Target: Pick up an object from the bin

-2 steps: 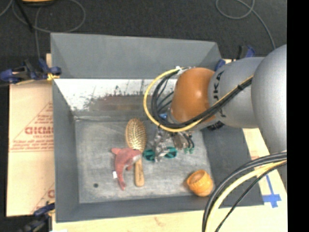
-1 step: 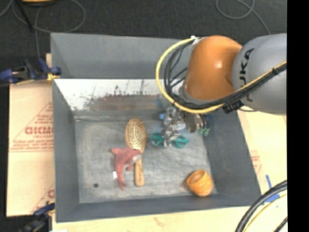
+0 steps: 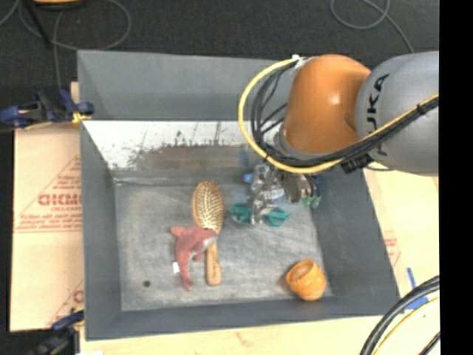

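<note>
My gripper (image 3: 259, 198) hangs under the orange wrist cover, low over the back right part of the bin floor. Directly beneath it lies a teal plastic thing (image 3: 240, 213) with rounded lobes that stick out to the left and right of the gripper. To its left a wooden hairbrush (image 3: 208, 209) lies with its oval bristle head toward the back and its handle toward the front. A pink soft toy (image 3: 189, 245) rests against the brush handle.
An orange rounded thing (image 3: 306, 279) sits at the front right of the bin floor. A small dark speck (image 3: 146, 284) lies at the front left. The arm and its cables cover the bin's back right corner.
</note>
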Controlling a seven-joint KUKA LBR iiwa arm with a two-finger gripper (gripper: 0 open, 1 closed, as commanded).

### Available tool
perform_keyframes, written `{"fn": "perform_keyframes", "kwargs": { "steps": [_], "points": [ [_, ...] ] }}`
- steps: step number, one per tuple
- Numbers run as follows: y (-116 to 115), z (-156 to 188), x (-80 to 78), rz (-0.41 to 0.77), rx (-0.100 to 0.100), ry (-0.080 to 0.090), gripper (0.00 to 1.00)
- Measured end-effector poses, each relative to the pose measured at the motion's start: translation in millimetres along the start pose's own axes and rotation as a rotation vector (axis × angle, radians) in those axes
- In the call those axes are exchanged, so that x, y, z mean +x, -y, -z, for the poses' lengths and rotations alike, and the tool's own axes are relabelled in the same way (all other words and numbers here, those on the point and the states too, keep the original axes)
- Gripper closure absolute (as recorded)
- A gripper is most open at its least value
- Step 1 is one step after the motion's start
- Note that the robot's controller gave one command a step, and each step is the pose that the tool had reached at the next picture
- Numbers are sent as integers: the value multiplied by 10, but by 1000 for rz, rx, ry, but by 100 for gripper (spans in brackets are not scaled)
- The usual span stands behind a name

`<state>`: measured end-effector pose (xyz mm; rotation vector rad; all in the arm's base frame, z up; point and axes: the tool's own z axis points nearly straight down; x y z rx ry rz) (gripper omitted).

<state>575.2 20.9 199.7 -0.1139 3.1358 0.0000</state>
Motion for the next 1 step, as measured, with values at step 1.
{"fn": "perform_keyframes", "kwargs": {
  "steps": [1],
  "points": [
    [-45, 105, -15, 22, 1, 0, 100]
  ]
}}
